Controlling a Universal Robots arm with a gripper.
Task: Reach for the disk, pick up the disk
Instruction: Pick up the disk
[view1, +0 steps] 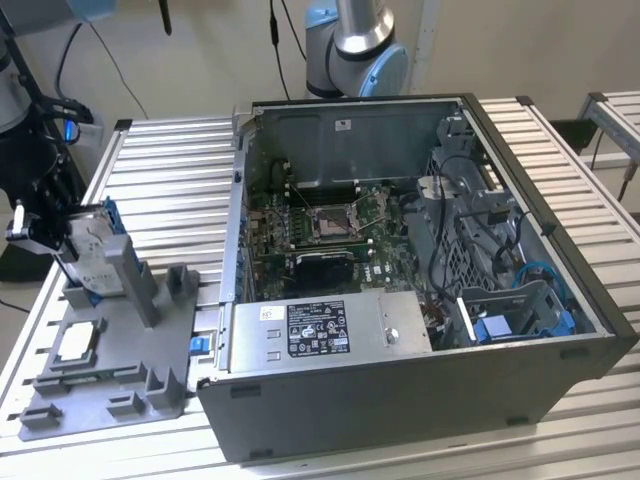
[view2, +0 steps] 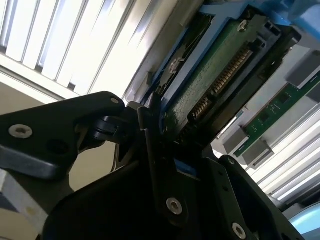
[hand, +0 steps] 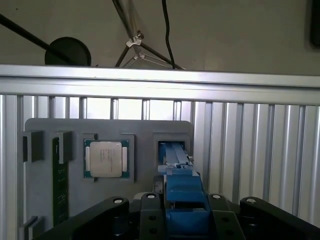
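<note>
The disk (view1: 92, 250) stands on edge in a holder of the grey fixture (view1: 110, 385) at the exterior view's left, its blue bracket showing along the top. My gripper (view1: 60, 240) reaches it from the left side and is shut on it. In the first wrist view the disk's blue bracket (hand: 184, 197) sits clamped between the black fingers (hand: 150, 212), running down toward a slot (hand: 172, 147) in the fixture. The second wrist view shows the disk's green circuit board and connector (view2: 210, 80), with a black finger (view2: 150, 150) pressed against its edge.
A small square silver chip (hand: 106, 158) lies in a recess of the fixture, and a green memory stick (hand: 59, 185) lies beside it. An open computer case (view1: 420, 390) fills the middle of the slatted aluminium table (view1: 170, 190). Cables and a tripod stand beyond the table's edge.
</note>
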